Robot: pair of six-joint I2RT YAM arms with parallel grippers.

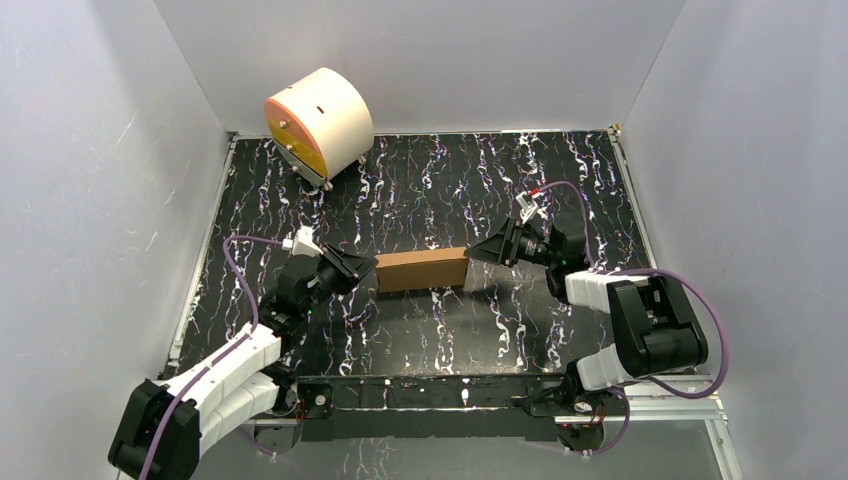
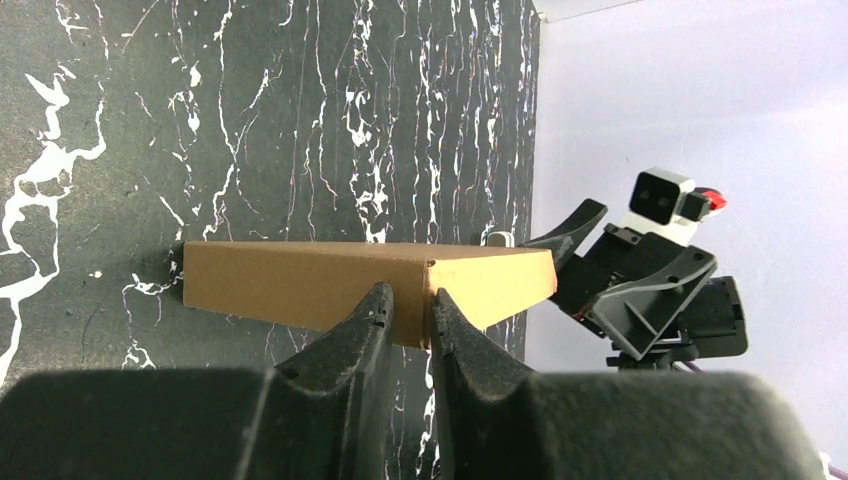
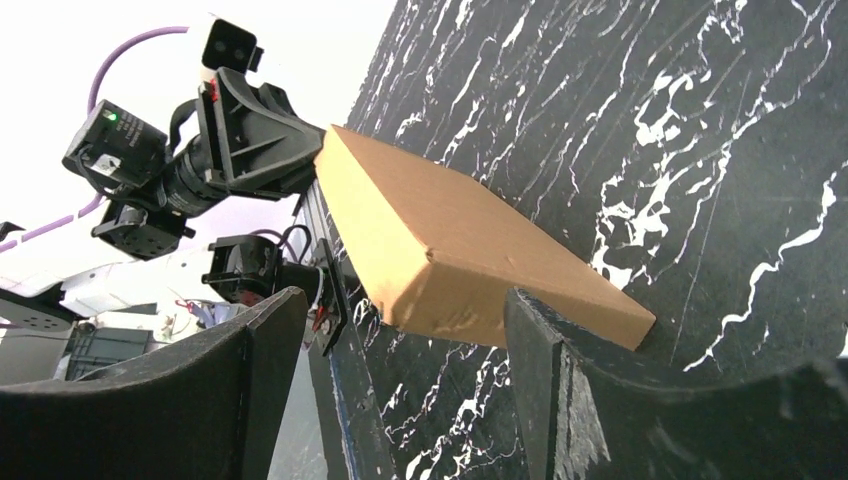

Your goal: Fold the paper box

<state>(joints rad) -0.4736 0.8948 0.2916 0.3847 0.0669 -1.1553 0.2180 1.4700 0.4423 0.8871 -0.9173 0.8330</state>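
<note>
The paper box (image 1: 422,269) is a closed, flat brown cardboard box in the middle of the black marbled mat. My left gripper (image 1: 368,268) is shut on the box's left end. In the left wrist view its fingers (image 2: 372,318) pinch a corner edge of the box (image 2: 300,285). My right gripper (image 1: 478,252) stands open at the box's right end. In the right wrist view the end of the box (image 3: 440,230) lies just beyond the wide-apart fingers (image 3: 560,380), which do not touch it. The left gripper (image 3: 265,140) shows at the box's far end.
A cream cylinder with an orange face (image 1: 318,125) stands at the back left corner of the mat. White walls close in the left, back and right sides. A metal rail (image 1: 450,390) runs along the near edge between the arm bases.
</note>
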